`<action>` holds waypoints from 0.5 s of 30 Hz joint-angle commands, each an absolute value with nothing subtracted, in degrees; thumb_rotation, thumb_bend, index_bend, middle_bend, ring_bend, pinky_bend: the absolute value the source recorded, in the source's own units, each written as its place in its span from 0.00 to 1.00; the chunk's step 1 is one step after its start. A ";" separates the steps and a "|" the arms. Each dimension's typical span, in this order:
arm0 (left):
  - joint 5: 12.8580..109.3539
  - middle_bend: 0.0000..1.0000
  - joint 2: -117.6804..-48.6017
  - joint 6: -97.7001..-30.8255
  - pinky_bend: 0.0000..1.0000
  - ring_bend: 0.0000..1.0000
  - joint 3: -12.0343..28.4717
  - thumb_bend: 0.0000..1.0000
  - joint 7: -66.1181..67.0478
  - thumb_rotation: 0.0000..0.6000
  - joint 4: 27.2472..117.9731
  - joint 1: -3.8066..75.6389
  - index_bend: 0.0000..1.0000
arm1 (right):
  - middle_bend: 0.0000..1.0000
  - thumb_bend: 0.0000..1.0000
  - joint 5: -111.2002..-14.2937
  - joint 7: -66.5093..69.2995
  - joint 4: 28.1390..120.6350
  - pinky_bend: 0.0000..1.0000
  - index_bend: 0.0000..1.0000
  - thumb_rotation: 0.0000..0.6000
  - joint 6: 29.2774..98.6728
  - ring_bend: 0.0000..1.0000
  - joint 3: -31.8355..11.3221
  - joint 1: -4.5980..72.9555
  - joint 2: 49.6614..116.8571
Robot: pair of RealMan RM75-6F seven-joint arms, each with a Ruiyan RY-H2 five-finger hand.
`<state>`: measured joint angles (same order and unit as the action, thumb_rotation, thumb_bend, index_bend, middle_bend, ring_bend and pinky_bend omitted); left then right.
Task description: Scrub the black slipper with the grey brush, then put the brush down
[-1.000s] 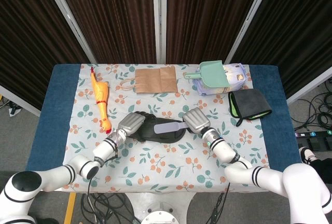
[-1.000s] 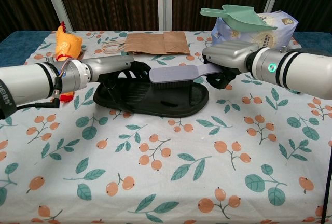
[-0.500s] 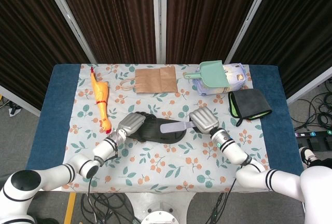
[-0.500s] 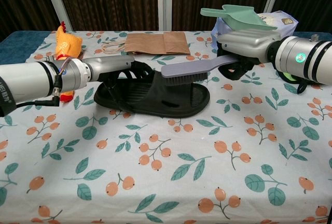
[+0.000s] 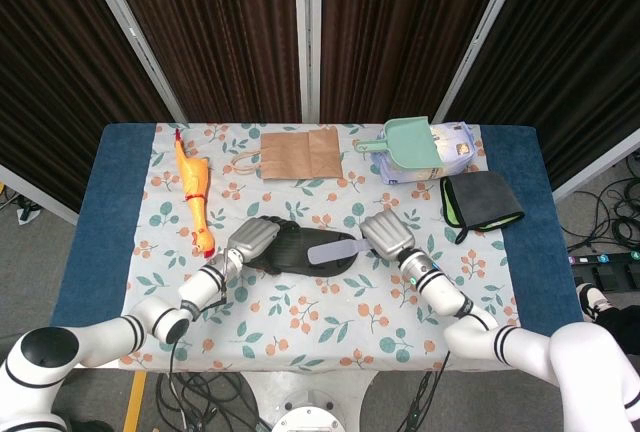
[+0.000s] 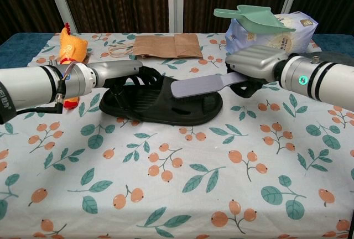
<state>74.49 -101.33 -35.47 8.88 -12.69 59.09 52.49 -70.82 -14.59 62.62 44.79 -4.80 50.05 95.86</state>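
Note:
The black slipper lies mid-table, toe toward the right. My left hand rests on its heel end and holds it down. My right hand grips the handle of the grey brush. The brush head lies over the slipper's toe half, bristles down, its back facing up. Whether the bristles touch the sole is hidden by the brush back.
A yellow rubber chicken lies at the left. A brown paper bag sits at the back. A green scoop rests on a white pouch at the back right, with a dark folded cloth beside it.
The right hand drew the brush out toward the toe half a second ago, then pushed it back in and lower over the slipper. The left hand stayed put.

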 commanded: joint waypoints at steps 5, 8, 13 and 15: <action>74.32 0.37 -101.39 -35.30 0.22 0.22 8.99 0.03 -12.48 1.00 59.16 52.84 0.34 | 0.99 0.53 -74.30 -8.45 68.29 1.00 1.00 1.00 49.69 1.00 -5.54 47.18 90.18; 74.27 0.37 -101.30 -35.26 0.22 0.22 8.98 0.03 -12.27 1.00 59.36 52.96 0.34 | 0.99 0.53 -76.71 -5.71 69.40 1.00 1.00 1.00 49.90 1.00 -5.89 47.93 90.43; 73.82 0.37 -101.11 -35.19 0.22 0.22 9.17 0.03 -12.24 1.00 59.59 53.00 0.34 | 0.99 0.53 -77.24 -6.89 65.59 1.00 1.00 1.00 46.94 1.00 -6.06 50.27 95.35; 73.75 0.37 -101.03 -35.23 0.23 0.22 9.13 0.03 -12.19 1.00 59.62 52.96 0.34 | 0.99 0.53 -76.64 -8.17 63.46 1.00 1.00 1.00 45.78 1.00 -6.15 50.90 97.27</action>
<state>73.75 -101.04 -35.22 9.13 -12.19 59.61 52.96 -77.11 -6.83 65.63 47.25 -5.97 49.86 95.14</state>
